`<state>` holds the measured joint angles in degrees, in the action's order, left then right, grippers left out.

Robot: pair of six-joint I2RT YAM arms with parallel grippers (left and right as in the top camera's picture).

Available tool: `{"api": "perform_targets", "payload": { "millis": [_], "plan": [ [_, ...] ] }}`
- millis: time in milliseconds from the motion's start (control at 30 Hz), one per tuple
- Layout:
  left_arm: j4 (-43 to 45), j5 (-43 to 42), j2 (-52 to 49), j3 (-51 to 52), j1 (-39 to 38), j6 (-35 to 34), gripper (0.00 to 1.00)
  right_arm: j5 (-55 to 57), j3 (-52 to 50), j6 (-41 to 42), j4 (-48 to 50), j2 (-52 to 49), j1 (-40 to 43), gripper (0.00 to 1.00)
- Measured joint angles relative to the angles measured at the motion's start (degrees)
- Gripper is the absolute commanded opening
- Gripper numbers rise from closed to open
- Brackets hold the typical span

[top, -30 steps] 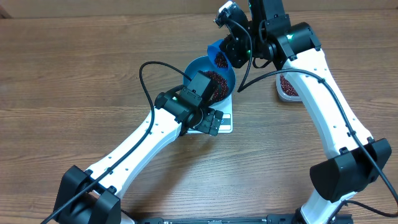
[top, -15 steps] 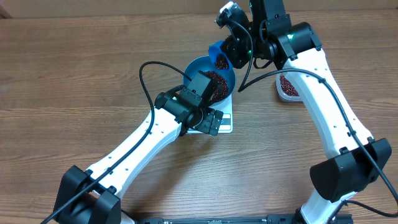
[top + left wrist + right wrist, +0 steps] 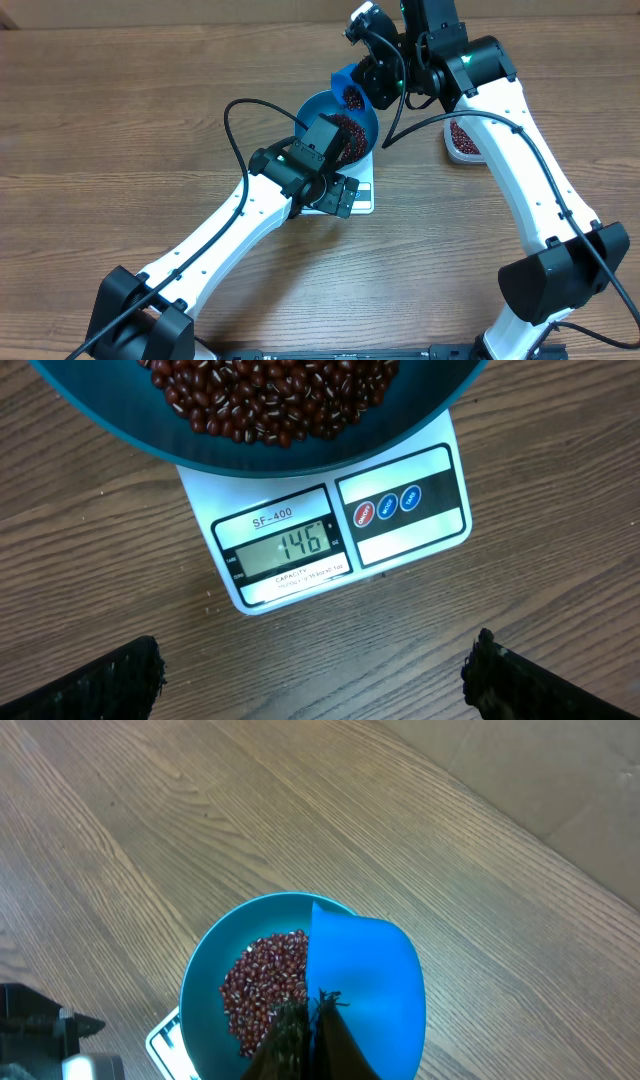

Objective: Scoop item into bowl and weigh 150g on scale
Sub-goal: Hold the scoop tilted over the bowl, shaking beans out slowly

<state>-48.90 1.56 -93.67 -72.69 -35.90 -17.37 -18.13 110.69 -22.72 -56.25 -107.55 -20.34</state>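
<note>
Nothing much has moved over the last second: both arms sit where they were, scoop maybe a hair different in tilt, can't swear to it.

Left end effector (image 3: 318, 670): fingers spread wide, holding nothing, parked over the surface (image 3: 120, 120) just in front of the scale (image 3: 330, 525). Its wrist view is basically acting as a display reader: readout shows 146.

Bowl (image 3: 322, 112) sits on the scale, overhanging the platform's far side. Beans (image 3: 270, 395) are heaped in it, well short of the rim.

Right end effector (image 3: 305, 1025): fingers pressed together on the handle of the small blue scoop (image 3: 360, 985), which hangs tilted over the bowl's far-right rim. Overhead view shows some beans on the scoop's lip.

Clear tub (image 3: 463, 140) with the remaining beans sits further right on the surface, beside the right arm.

Step in hand, as I read it: final top-up, trickling beans from scoop into bowl while watching the number. A few grams short of target.

Next move calls for a very small tilt or tap of the scoop, a few beans at a time, pausing for the display to settle. Risk is dumping the lot and overshooting.
</note>
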Motion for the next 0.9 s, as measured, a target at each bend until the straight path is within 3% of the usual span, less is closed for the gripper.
{"api": "perform_targets", "payload": {
  "millis": [900],
  "plan": [
    [0.0,-0.02,0.0,0.0,0.0,0.0,1.0,0.13,0.0,3.54,0.68,0.0,0.0,0.04]
  ]
}}
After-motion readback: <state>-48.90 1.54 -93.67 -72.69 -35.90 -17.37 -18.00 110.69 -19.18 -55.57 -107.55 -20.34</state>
